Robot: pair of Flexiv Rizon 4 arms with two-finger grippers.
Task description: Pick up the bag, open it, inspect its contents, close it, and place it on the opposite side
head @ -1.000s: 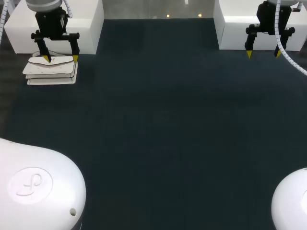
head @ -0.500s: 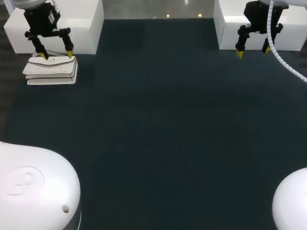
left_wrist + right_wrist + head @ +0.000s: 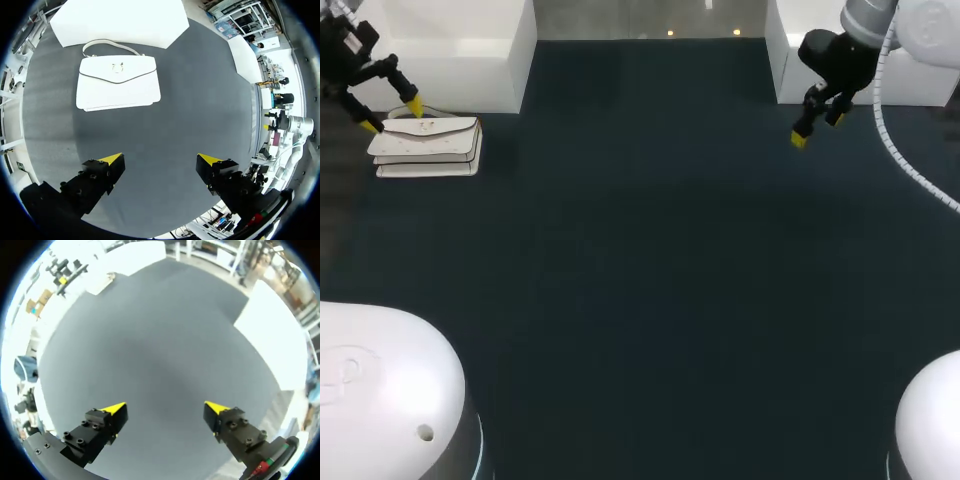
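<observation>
A white handbag [image 3: 426, 145] with a flap and a thin handle lies flat on the dark mat at the far left. My left gripper [image 3: 392, 115] hangs open just beyond the bag's far left corner, touching nothing. In the left wrist view the handbag [image 3: 118, 82] lies well ahead of the open left gripper [image 3: 161, 160], with bare mat between the fingers. My right gripper [image 3: 817, 128] is open above the mat at the far right, by the white block. In the right wrist view the right gripper [image 3: 165, 411] is empty, and the handbag [image 3: 105, 282] shows small and far ahead.
White blocks stand at the back left [image 3: 450, 55] and back right [image 3: 820, 60] of the dark mat [image 3: 650, 270]. The white rounded bases of my arms fill the near left corner [image 3: 380, 400] and near right corner [image 3: 930, 420].
My left gripper has swung left, from over the bag's far edge to beyond its left corner. My right gripper has moved left and slightly nearer, off the white block, turning as it went.
</observation>
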